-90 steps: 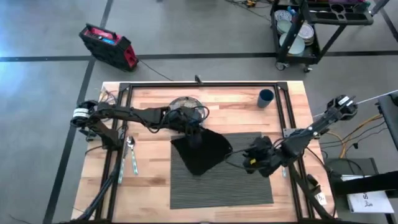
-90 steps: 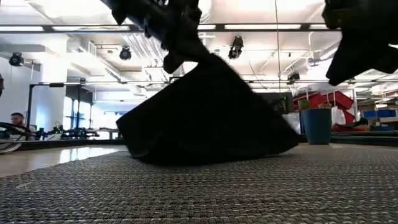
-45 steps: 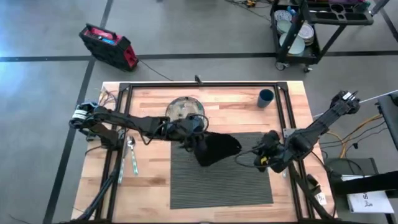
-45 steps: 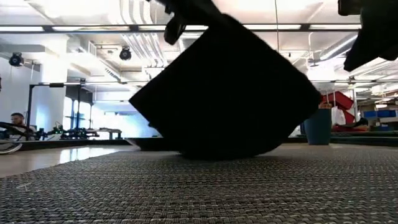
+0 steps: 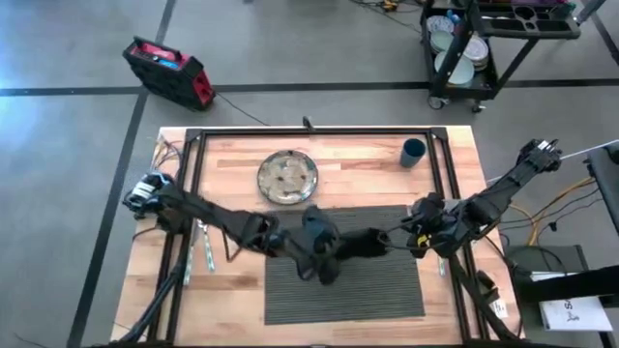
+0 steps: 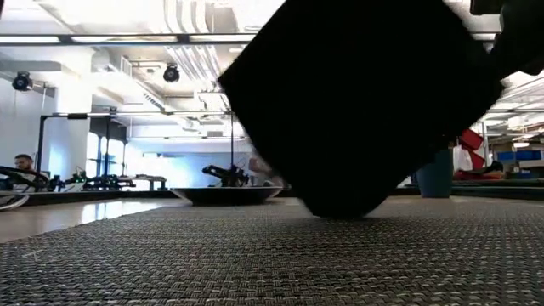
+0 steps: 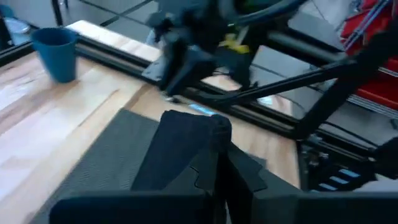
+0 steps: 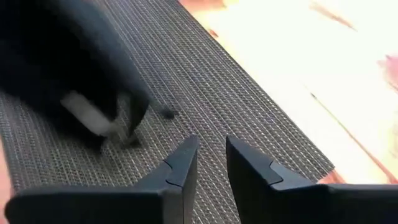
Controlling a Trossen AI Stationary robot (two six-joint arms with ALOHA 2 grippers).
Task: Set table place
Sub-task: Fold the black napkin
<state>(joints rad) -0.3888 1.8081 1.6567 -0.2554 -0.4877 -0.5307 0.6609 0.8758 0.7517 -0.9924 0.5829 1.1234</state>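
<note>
Placemat point(image 5: 343, 280) lies at the table's point(image 5: 242, 300) six o'clock while the left gripper point(image 5: 334, 253), pinched shut on the black napkin point(image 5: 363, 242), needs a slow, flat lowering toward the slightly parted, empty right gripper point(image 5: 414, 234).

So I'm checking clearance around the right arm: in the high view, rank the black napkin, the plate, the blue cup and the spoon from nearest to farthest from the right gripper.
From the right gripper, at the placemat's right edge:
1. Black napkin, just to its left, over the placemat.
2. Blue cup, at the table's far right.
3. Plate, beyond the placemat's far-left corner.
4. Spoon, at the table's left side.
</note>
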